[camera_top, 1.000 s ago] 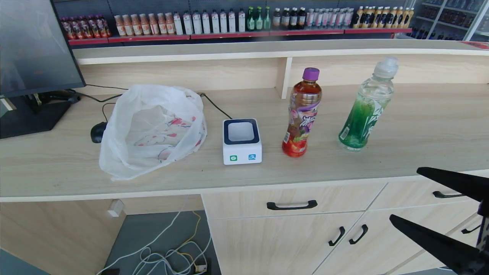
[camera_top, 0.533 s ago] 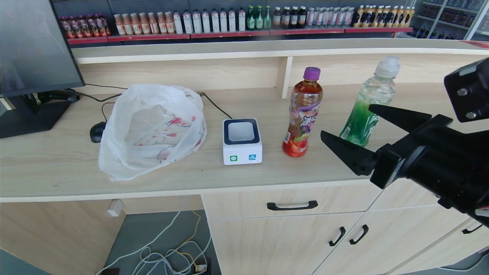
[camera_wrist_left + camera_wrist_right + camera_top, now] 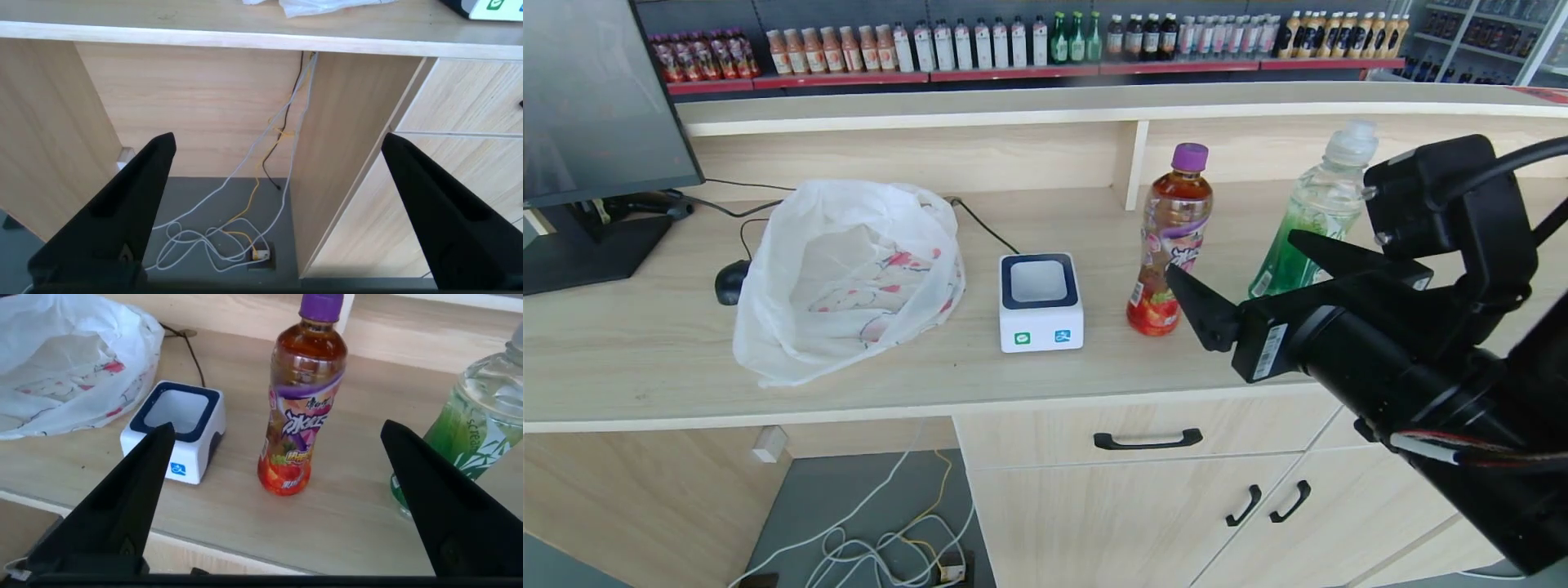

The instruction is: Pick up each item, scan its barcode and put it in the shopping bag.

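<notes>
1. Right claw (image 3: 1235,260), at the right middle of the head view, hangs with its two fingers wide apart and grips nothing. It is level with the upper half of the bottles, I judge so that it can close on one from the side.
2. Left claw (image 3: 279,139) is also spread wide and empty. It is held low, at counter (image 3: 645,351) height, facing the cables (image 3: 237,237) on the floor, probably to keep out of the way.
3. Right of centre, the tea bottle (image 3: 1172,245) with the purple cap stands upright just beyond the nearer fingertip. The green bottle (image 3: 1307,208) stands upright farther right, partly behind the other finger. In the right wrist view the tea bottle lies between the fingers, so it seems to be the first target, though I cannot be sure.
4. At the centre sits the white scanner (image 3: 1041,302), its window facing up, so a barcode must be turned down over it. Left of it lies the shopping bag (image 3: 849,278), its mouth open.
5. The green bottle is near the tea bottle, and a finger could knock it. The mouse (image 3: 731,282) and monitor (image 3: 596,98), upper left, are well away from the bottles.
</notes>
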You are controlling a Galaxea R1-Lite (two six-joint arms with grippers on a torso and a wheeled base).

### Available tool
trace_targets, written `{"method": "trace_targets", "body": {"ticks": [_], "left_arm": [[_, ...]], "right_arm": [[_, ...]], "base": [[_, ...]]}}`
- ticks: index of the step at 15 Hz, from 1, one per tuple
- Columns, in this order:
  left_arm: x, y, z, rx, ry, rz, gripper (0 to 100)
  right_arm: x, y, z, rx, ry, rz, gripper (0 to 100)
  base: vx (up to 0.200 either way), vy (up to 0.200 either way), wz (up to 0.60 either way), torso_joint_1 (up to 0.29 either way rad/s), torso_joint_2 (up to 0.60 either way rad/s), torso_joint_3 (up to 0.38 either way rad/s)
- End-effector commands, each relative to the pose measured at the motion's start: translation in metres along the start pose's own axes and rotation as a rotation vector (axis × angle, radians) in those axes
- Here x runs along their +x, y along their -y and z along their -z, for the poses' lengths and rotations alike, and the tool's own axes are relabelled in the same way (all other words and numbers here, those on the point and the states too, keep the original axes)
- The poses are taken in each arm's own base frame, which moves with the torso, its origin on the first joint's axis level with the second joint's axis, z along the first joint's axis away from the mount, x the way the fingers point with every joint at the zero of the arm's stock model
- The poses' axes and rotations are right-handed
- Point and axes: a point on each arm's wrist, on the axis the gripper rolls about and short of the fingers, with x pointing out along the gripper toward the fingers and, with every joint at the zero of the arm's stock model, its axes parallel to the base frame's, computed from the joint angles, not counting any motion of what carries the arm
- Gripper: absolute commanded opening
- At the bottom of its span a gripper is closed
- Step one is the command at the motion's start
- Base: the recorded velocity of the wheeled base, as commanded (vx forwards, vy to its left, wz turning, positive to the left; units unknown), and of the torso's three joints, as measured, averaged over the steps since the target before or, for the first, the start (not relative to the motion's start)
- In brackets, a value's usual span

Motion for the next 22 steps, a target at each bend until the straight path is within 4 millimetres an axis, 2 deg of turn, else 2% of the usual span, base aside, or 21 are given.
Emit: {"method": "trace_targets", "body": {"ticks": [1, 3, 6, 9, 13, 16, 18, 22], "left_arm": [[0.0, 0.0, 0.0, 0.0, 0.001, 0.0, 100], [0.0, 0.0, 0.0, 0.0, 0.001, 0.0, 100], [0.0, 0.0, 0.0, 0.0, 0.001, 0.0, 100], [0.0, 0.0, 0.0, 0.0, 0.001, 0.0, 100], [0.0, 0.0, 0.0, 0.0, 0.001, 0.0, 100], [0.0, 0.0, 0.0, 0.0, 0.001, 0.0, 100], [0.0, 0.0, 0.0, 0.0, 0.001, 0.0, 100], [0.0, 0.0, 0.0, 0.0, 0.001, 0.0, 100]], "right_arm": [[0.014, -0.006, 0.016, -0.011, -0.017, 0.017, 100], [0.019, -0.003, 0.017, -0.005, -0.006, 0.04, 100], [0.028, 0.006, 0.033, -0.016, -0.039, 0.021, 100], [0.032, 0.006, 0.043, -0.013, -0.063, -0.003, 100], [0.054, 0.004, 0.052, 0.058, -0.077, 0.026, 100], [0.062, 0.01, 0.06, 0.06, -0.079, 0.058, 100], [0.071, 0.007, 0.068, 0.074, -0.05, 0.068, 100], [0.081, 0.004, 0.072, 0.081, -0.033, 0.057, 100]], "base": [[0.0, 0.0, 0.0, 0.0, 0.0, 0.0], [0.0, 0.0, 0.0, 0.0, 0.0, 0.0], [0.0, 0.0, 0.0, 0.0, 0.0, 0.0], [0.0, 0.0, 0.0, 0.0, 0.0, 0.0], [0.0, 0.0, 0.0, 0.0, 0.0, 0.0], [0.0, 0.0, 0.0, 0.0, 0.0, 0.0], [0.0, 0.0, 0.0, 0.0, 0.0, 0.0], [0.0, 0.0, 0.0, 0.0, 0.0, 0.0]]}}
